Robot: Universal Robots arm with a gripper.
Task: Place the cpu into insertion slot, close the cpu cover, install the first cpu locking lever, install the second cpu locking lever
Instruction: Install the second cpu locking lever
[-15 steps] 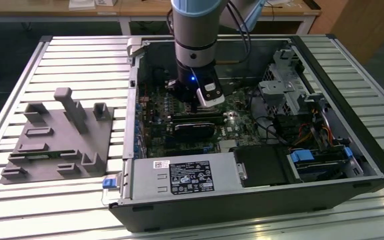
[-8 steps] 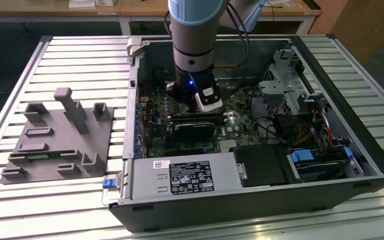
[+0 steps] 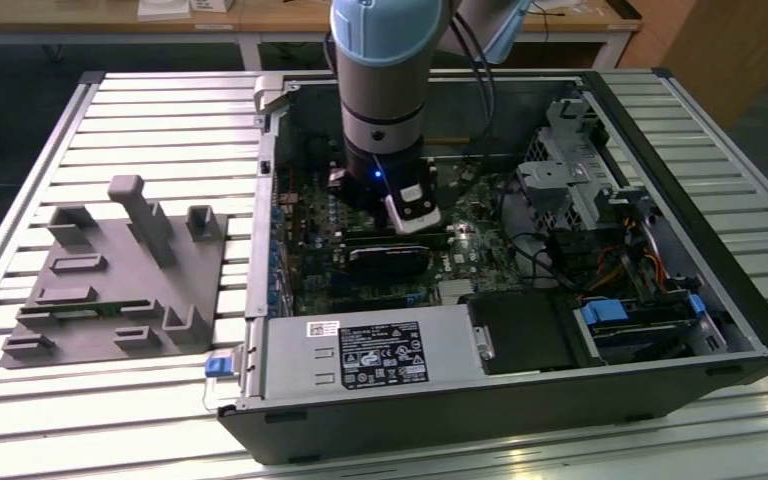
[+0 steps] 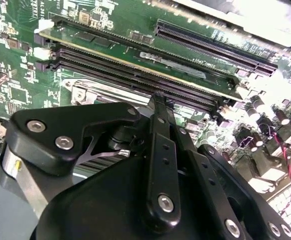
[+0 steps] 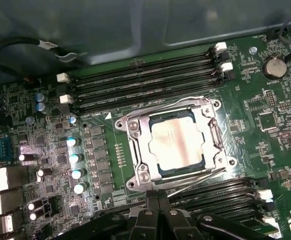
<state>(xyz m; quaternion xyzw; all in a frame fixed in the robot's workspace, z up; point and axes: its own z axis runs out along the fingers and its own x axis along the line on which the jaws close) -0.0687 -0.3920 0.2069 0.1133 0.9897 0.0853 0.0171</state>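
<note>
The pale silvery-tan square cpu (image 5: 176, 142) sits in the shiny-rimmed square insertion slot (image 5: 135, 172) on the green motherboard (image 5: 270, 120), with the thin silvery metal cpu cover (image 5: 210, 111) closed around it. The black claw (image 5: 158, 204) hangs directly above the slot, fingers pressed together, empty.

A surface (image 3: 77, 400) of pale ribbed metal slats fills most of the exterior view and catches bright glare near its lower edge. Behind it runs dark floor (image 3: 11, 70) and a light wooden table (image 3: 91, 25) on white legs. A wooden cabinet (image 3: 738, 50) stands at the exterior view's right.
</note>
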